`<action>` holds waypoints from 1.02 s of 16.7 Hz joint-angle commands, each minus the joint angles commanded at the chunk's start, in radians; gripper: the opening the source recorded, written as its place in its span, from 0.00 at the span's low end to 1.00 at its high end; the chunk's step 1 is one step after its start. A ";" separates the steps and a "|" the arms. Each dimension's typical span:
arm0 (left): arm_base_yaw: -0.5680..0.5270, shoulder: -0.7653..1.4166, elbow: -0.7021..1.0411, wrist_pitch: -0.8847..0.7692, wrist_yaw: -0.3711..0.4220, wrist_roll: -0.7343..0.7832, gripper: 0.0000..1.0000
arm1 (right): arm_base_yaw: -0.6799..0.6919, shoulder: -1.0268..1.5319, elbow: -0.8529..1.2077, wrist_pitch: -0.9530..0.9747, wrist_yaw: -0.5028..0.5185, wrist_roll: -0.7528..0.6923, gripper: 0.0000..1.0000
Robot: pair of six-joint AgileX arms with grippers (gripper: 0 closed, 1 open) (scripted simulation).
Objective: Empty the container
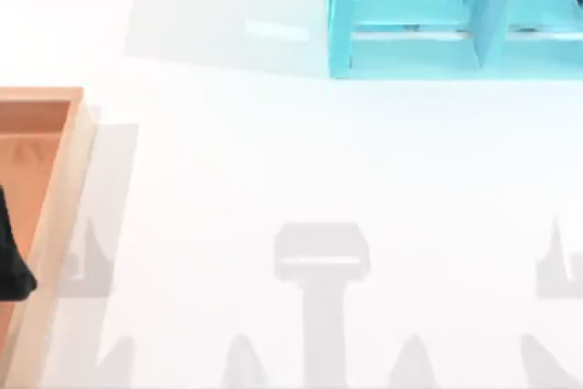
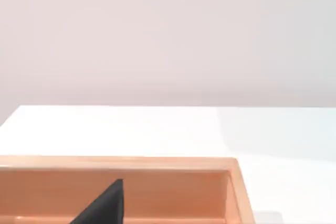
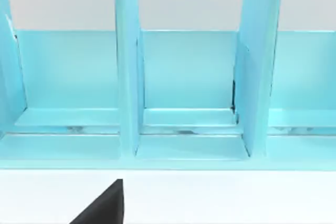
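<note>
White table (image 1: 301, 161) under everything, bare across the middle, with grey arm shadows along the near edge. Turquoise cabinet (image 1: 428, 15) standing at the far edge, right of centre, cut by the top and right borders of the top view. Right wrist view faces its open front (image 3: 189, 72): upright dividers splitting it into side-by-side compartments, low lip along the bottom, white table in front.

Tray (image 1: 68, 170) at the table's left edge, partly cut off by the top view's left border: light tan rim, orange-brown floor, far right corner visible, long side running toward the near edge. Sits flat on the table, well apart from the cabinet. Left wrist view looks across its far wall and corner (image 2: 231, 182), bare white table beyond, plain wall behind.

Left gripper (image 1: 11, 266) seen as a dark shape over the tray interior at the left edge of the top view, just inside the rim. One dark finger (image 2: 105, 205) in the left wrist view, in front of the tray's inner wall. Released or clenched: cannot tell.

Right gripper: one dark finger (image 3: 102, 205) in the right wrist view, over bare table in front of the cabinet. State likewise cannot tell.
</note>
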 joint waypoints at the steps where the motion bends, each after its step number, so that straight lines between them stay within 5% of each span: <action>1: 0.000 0.000 0.000 0.000 0.000 0.000 1.00 | 0.000 0.000 0.000 0.000 0.000 0.000 1.00; 8: 0.057 0.225 0.209 -0.210 0.000 0.065 1.00 | 0.000 0.000 0.000 0.000 0.000 0.000 1.00; 17: 0.221 1.062 0.836 -0.841 0.002 0.255 1.00 | 0.000 0.000 0.000 0.000 0.000 0.000 1.00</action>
